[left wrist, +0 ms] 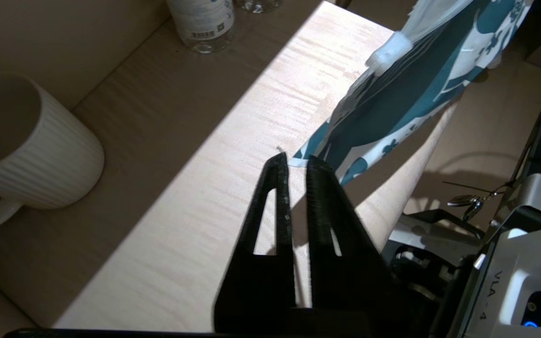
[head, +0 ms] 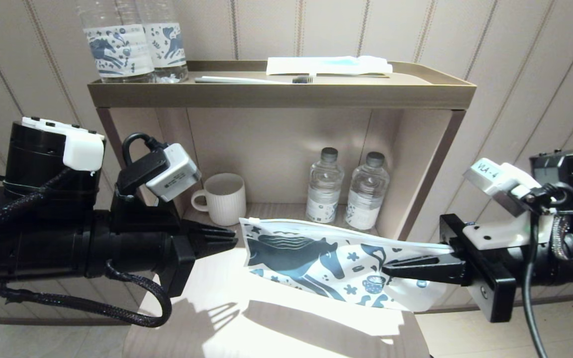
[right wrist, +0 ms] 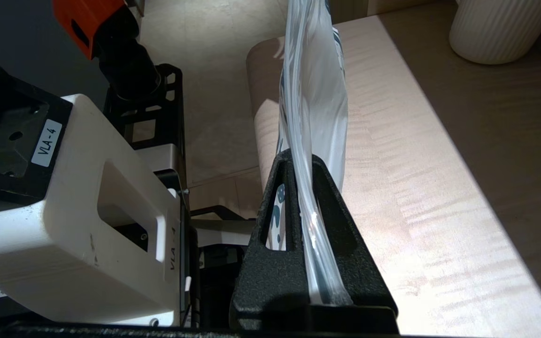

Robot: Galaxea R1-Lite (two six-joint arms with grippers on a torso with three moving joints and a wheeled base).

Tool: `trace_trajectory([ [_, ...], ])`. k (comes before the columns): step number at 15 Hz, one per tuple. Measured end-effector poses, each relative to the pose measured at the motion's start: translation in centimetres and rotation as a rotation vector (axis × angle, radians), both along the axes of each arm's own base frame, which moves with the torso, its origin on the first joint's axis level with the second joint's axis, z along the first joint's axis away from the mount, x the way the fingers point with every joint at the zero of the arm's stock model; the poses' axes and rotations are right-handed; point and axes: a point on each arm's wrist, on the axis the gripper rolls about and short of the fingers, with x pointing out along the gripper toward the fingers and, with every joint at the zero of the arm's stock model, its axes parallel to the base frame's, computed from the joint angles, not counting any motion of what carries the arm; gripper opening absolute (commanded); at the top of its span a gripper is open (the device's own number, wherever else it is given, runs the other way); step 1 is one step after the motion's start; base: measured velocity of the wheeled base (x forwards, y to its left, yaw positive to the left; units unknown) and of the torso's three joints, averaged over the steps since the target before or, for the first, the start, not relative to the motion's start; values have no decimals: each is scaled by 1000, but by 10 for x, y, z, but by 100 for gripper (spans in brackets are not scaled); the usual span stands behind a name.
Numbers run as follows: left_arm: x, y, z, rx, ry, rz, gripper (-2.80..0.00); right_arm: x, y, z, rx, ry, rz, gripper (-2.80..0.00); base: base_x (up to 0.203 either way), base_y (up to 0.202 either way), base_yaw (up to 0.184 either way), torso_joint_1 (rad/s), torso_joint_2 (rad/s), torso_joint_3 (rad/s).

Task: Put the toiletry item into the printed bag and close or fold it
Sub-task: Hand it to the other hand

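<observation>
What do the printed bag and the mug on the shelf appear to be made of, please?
The printed bag looks like thin glossy plastic film: it is translucent and creased where the right end effector pinches it. The mug appears to be matte off-white ceramic with a ribbed wall, though this is uncertain.

Likely hotel room or guest bathroom nook. Striped panelled wall (head: 515, 44) behind small open shelf unit (head: 281, 94). Top tray holds toothbrush (head: 251, 79), flat white-and-blue packet (head: 329, 65), two horse-label water bottles (head: 135, 42) far left. Lower compartment: ribbed white mug (head: 224, 199) left, two small bottles (head: 346, 191) right. Pale wood counter (head: 276, 318) nearer, sunlit. Matching horse-print amenity pouch (head: 336, 266) above it.
</observation>
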Motion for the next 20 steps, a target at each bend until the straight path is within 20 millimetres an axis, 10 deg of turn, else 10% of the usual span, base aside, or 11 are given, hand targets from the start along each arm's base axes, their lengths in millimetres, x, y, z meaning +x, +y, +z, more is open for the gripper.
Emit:
trace_trajectory([
  [20,8,-25,4,-220,203,-145,0,-15,13,3,11,5,87,-280,0,0,0,0,0,0],
])
